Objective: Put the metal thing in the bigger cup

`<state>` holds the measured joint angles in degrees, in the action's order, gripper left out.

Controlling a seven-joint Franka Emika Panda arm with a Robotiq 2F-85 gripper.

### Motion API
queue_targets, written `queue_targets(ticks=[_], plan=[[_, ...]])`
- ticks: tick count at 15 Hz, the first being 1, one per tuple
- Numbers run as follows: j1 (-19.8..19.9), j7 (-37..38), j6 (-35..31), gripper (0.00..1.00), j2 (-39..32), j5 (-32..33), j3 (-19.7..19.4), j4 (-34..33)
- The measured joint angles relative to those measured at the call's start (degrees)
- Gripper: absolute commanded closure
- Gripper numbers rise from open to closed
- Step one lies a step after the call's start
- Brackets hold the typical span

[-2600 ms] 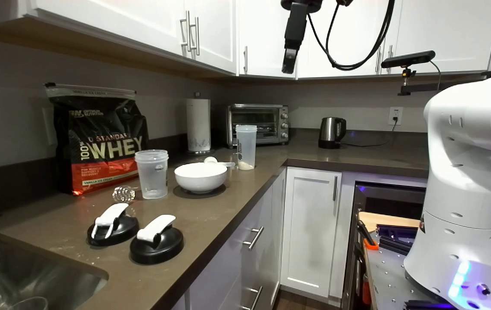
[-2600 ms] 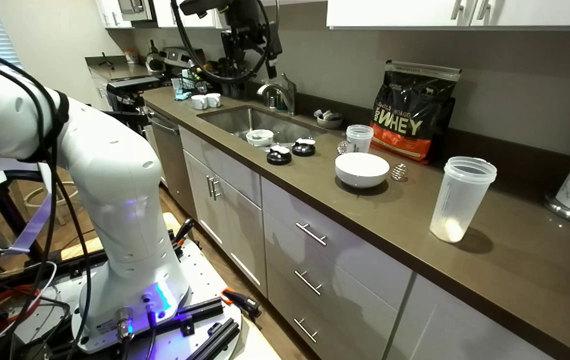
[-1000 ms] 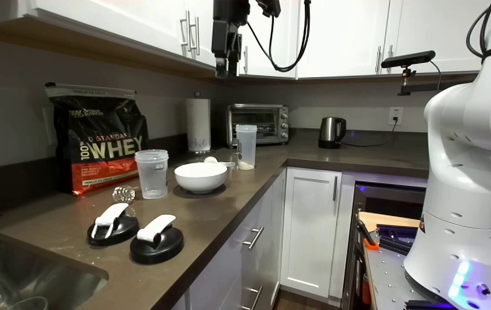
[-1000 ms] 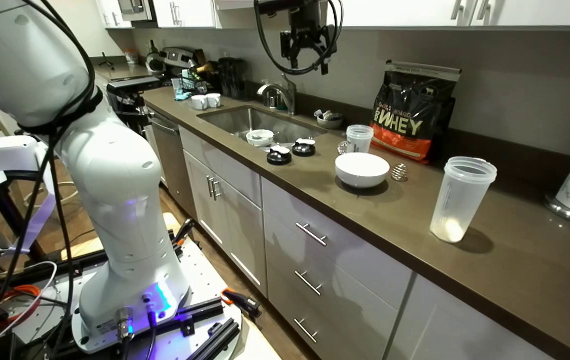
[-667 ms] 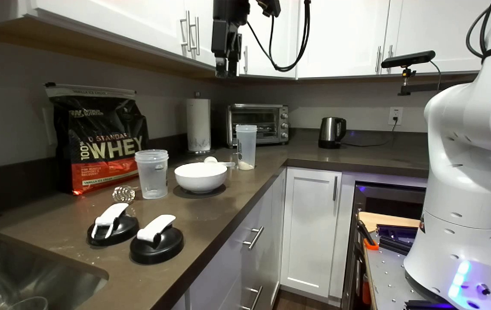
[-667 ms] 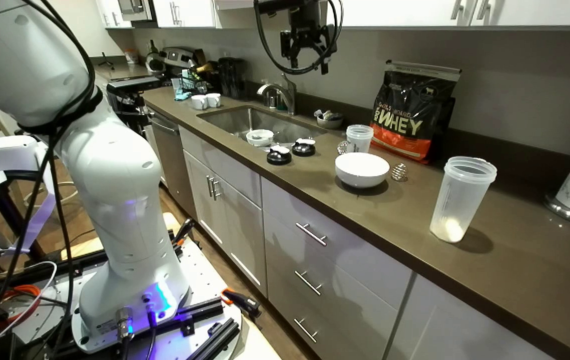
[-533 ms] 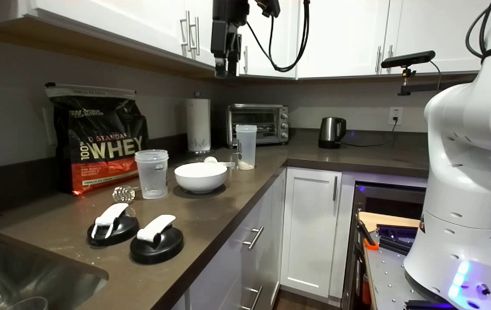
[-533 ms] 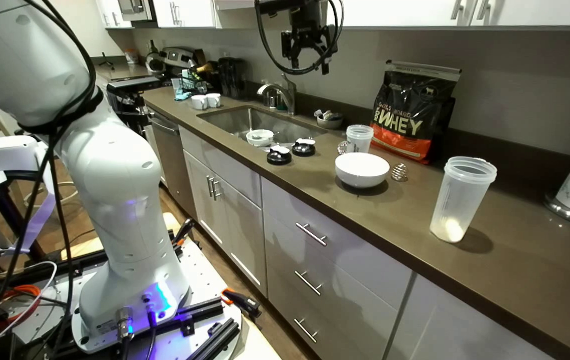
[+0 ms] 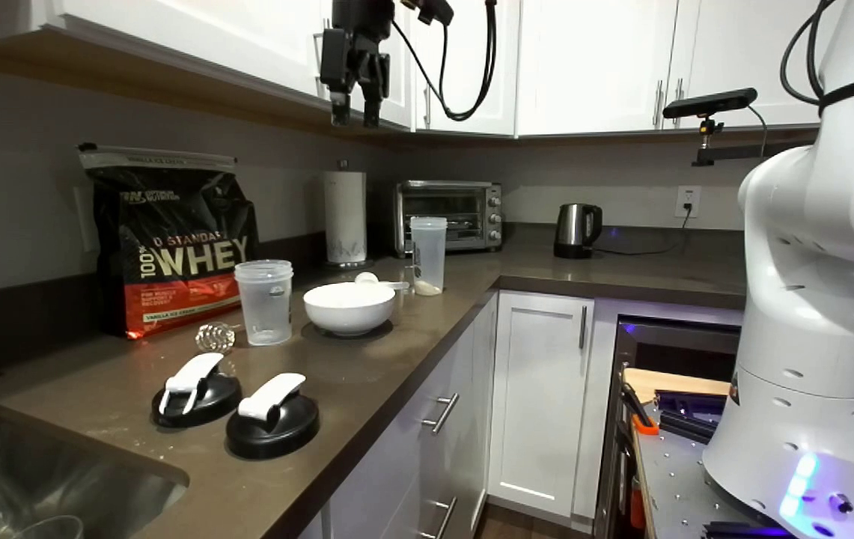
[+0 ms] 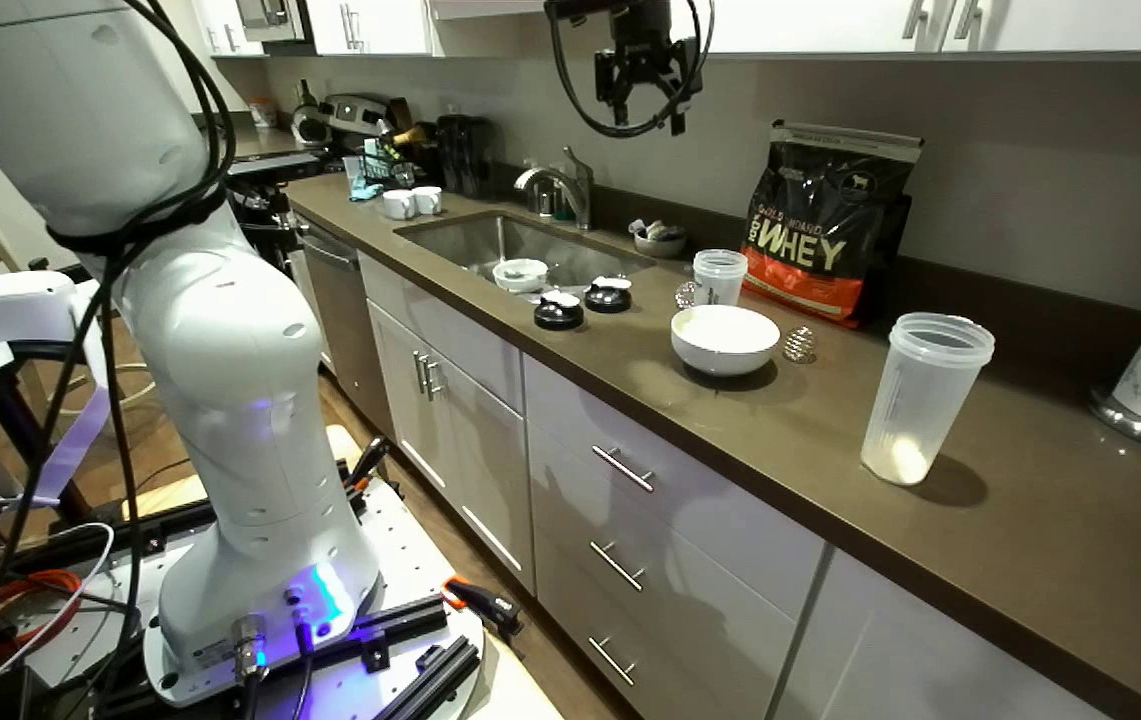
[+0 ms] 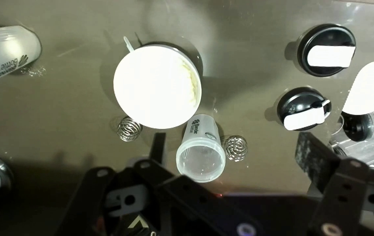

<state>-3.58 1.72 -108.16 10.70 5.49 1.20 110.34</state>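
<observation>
Wire whisk ball (image 11: 236,148) beside the shorter cup (image 11: 201,141) lies below the gripper (image 9: 356,116), in wrist view between parted fingers (image 11: 313,160).

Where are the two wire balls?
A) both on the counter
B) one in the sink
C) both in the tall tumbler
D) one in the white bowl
A: the wrist view shows one ball on the counter near the white bowl, another ball beside the shorter cup.

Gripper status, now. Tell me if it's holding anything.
Gripper: open wide, holding nothing, up above the counter.
</observation>
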Motion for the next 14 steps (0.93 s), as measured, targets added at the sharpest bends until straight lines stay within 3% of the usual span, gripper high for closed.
queue_targets(ticks=[5, 14], plan=[[1.8, 5.0, -1.3, 0.00, -6.4, 0.2, -0.5, -4.7], [4.0, 12.4, -14.0, 0.00, -12.6, 0.2, -3.6, -2.0]])
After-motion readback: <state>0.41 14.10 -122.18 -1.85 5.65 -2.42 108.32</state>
